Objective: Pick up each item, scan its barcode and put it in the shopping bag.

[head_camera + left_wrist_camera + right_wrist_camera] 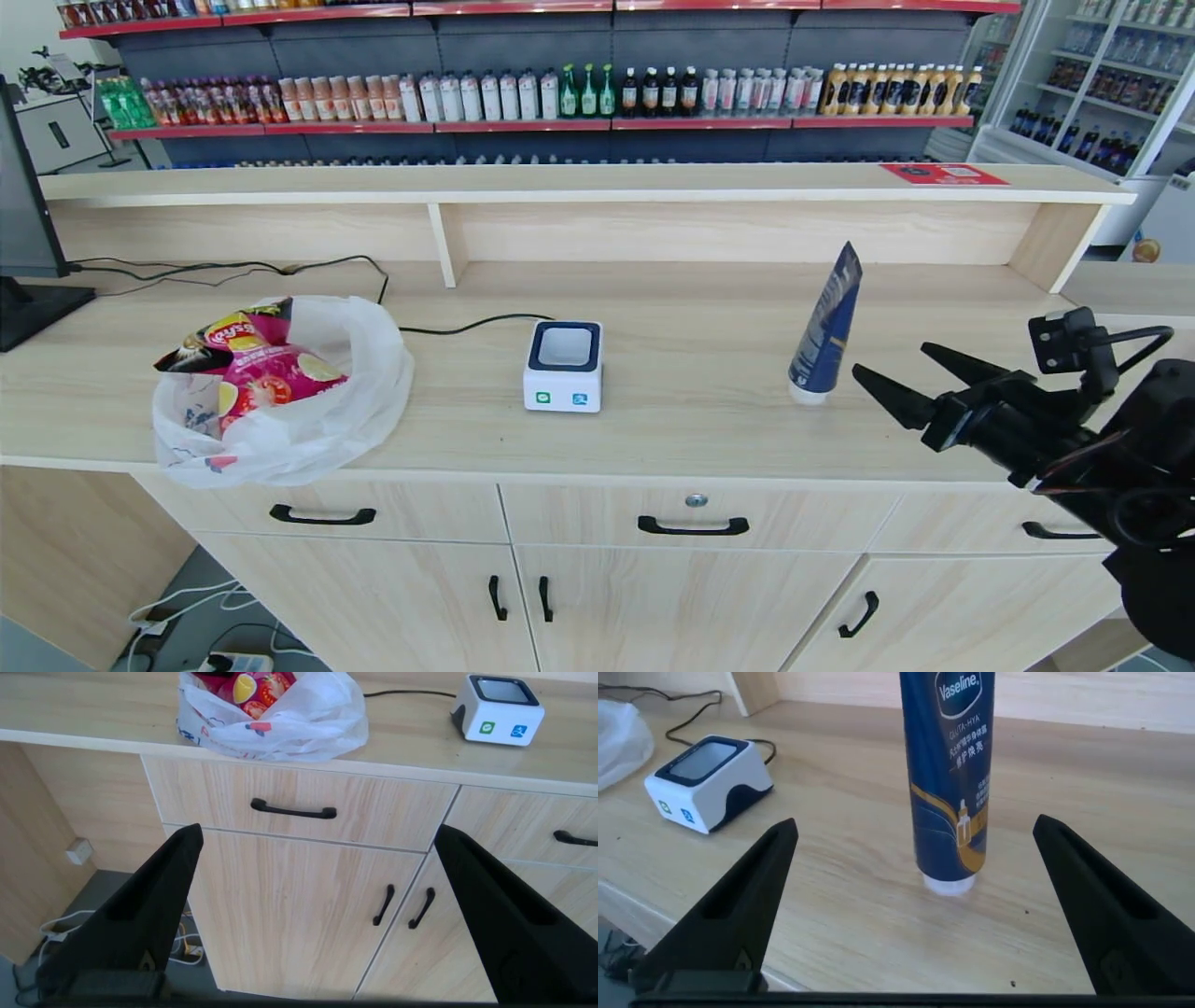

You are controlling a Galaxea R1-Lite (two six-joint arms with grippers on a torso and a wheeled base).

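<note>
On the counter, in the head view, you have one blue tube to the right of the middle. It stands upright on its white cap, so its long axis is vertical and the flat sealed end points up. Your right gripper is just beside it on the right, with its two fingers spread open and empty. The nearer fingertip is close to the cap, but it does not touch. One white scanner sits in the middle with its window facing up. One shopping bag lies at the left with two snack packets inside.

From the left wrist view, your left gripper is in front of the counter edge, facing the cupboard front. Both of its fingers are wide apart and hold nothing. Above them you see the shopping bag and the scanner.

From the right wrist view, the tube stands in the gap between the two open fingers, a little ahead of the tips and apart from both. The scanner is off to one side.
</note>
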